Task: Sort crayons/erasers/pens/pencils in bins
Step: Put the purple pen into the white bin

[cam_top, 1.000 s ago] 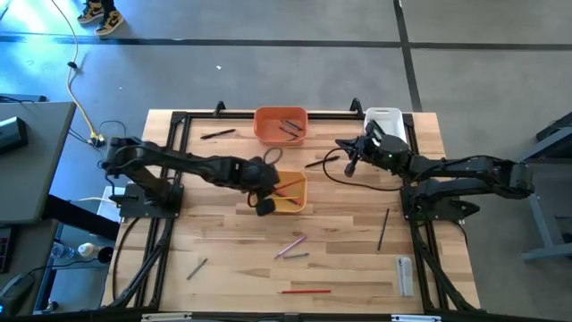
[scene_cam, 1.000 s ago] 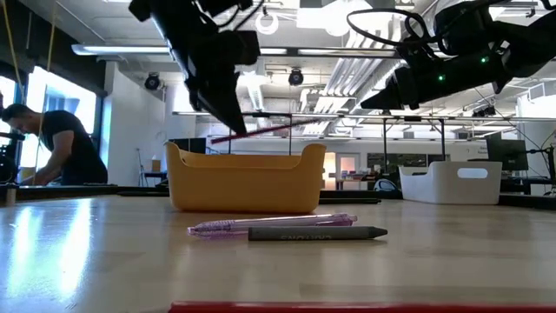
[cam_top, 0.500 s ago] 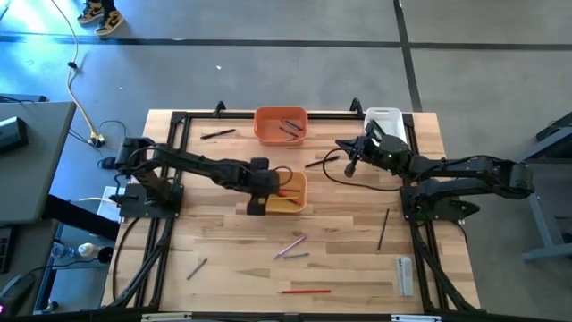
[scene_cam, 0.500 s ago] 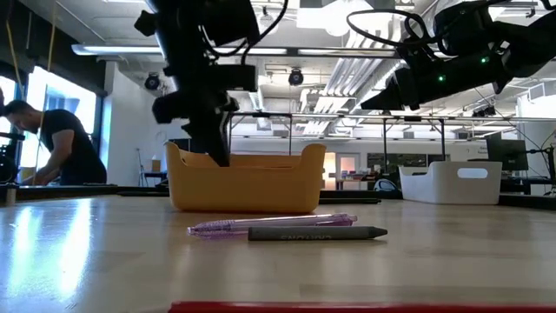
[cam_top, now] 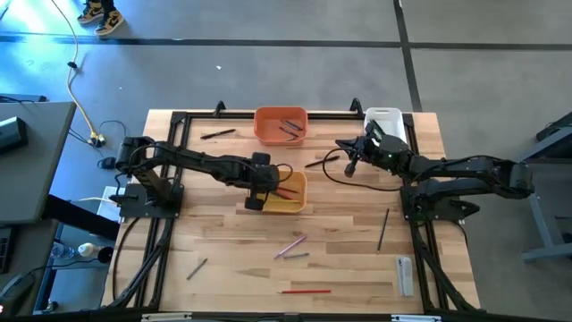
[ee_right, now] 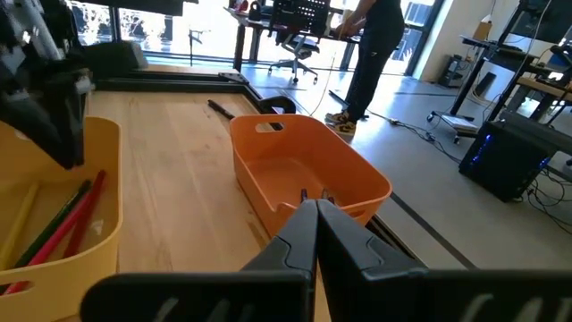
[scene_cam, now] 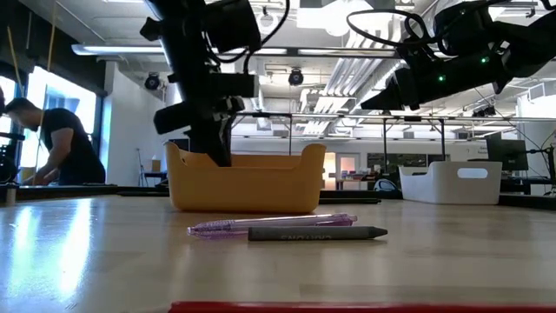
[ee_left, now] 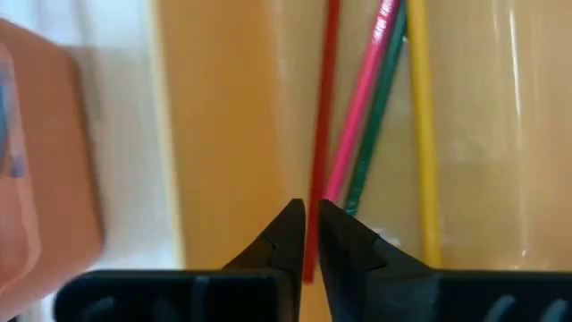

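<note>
My left gripper (cam_top: 255, 202) dips into the yellow-orange bin (cam_top: 299, 207) at the table's middle, shut on a red pencil (ee_left: 322, 107). Pink, green and yellow sticks (ee_left: 380, 98) lie beside it on the bin's floor. The orange bin (cam_top: 259, 125) behind it holds a few sticks, and the white bin (cam_top: 382, 116) stands far right. My right gripper (cam_top: 350, 165) hangs shut and empty above the table between those two bins. A pink pen (scene_cam: 269, 224) and a grey crayon (scene_cam: 317, 233) lie loose on the table. My left gripper has the red pencil's near end (ee_left: 309, 255) between its two fingertips, which stand barely apart. The fingers come steeply from above into the bin. The pencil runs on ahead of them, low in the bin alongside the other sticks.
More loose sticks lie on the wood: a red one (cam_top: 306, 291) near the front edge, a grey one (cam_top: 197, 267), a black pen (cam_top: 382, 229) and another black one (cam_top: 218, 133) at the back left. A pale object (cam_top: 404, 275) sits front right. A person (scene_cam: 61, 143) works beyond the table.
My left gripper has sunk into the yellow-orange bin and rolled about its own axis. The red pencil, which stuck out level above the bin's rim, has gone down inside the bin and no longer shows in the low view.
</note>
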You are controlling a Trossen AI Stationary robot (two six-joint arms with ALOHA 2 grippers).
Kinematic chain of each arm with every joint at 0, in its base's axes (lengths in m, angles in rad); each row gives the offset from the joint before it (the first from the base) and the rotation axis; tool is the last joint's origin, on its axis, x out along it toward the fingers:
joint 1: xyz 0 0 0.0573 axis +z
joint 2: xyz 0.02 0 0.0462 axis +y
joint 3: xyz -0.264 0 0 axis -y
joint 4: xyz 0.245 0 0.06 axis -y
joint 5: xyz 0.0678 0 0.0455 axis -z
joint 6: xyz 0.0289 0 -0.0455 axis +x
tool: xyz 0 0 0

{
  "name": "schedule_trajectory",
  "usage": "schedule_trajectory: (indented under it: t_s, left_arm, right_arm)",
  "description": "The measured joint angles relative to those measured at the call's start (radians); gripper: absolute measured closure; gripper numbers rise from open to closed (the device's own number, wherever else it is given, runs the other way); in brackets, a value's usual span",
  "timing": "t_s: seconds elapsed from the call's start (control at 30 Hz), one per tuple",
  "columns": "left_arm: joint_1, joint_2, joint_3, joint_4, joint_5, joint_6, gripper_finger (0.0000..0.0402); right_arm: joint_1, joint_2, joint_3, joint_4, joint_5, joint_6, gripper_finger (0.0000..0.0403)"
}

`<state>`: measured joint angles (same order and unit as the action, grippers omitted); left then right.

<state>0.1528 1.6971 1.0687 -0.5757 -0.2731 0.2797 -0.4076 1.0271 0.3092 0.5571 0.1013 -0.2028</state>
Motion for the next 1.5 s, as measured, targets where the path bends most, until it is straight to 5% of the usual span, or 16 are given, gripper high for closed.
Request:
schedule_trajectory:
  t_s: [0.23,0.57,0.73,0.87,1.07,1.27,1.5]
  left_arm:
    - [0.021,-0.125,0.000,-0.050,-0.037,-0.049,0.0348]
    - [0.118,-0.329,-0.088,0.071,0.177,-0.190,0.0397]
    - [0.016,-0.395,-0.219,0.228,0.269,-0.269,0.0400]
    - [-0.145,-0.401,-0.251,0.297,0.244,-0.384,0.0401]
    - [-0.400,-0.311,-0.250,0.389,0.016,-0.630,0.0401]
    - [-0.536,-0.129,-0.221,0.449,-0.149,-0.879,0.0400]
    - [-0.602,0.105,-0.035,0.414,-0.161,-1.004,0.0369]
  right_arm:
    - [0.000,0.000,0.000,0.000,0.000,0.000,0.0403]
    - [0.000,0.000,0.000,-0.019,0.000,-0.008,0.0403]
    - [0.000,0.000,0.000,-0.022,0.000,-0.015,0.0403]
    - [0.000,0.000,0.000,-0.022,0.000,-0.018,0.0403]
    - [0.000,0.000,0.000,-0.014,0.000,-0.019,0.0403]
    - [0.000,-0.001,0.000,-0.006,0.000,-0.027,0.0403]
    - [0.018,-0.001,0.000,-0.015,0.000,-0.021,0.0403]
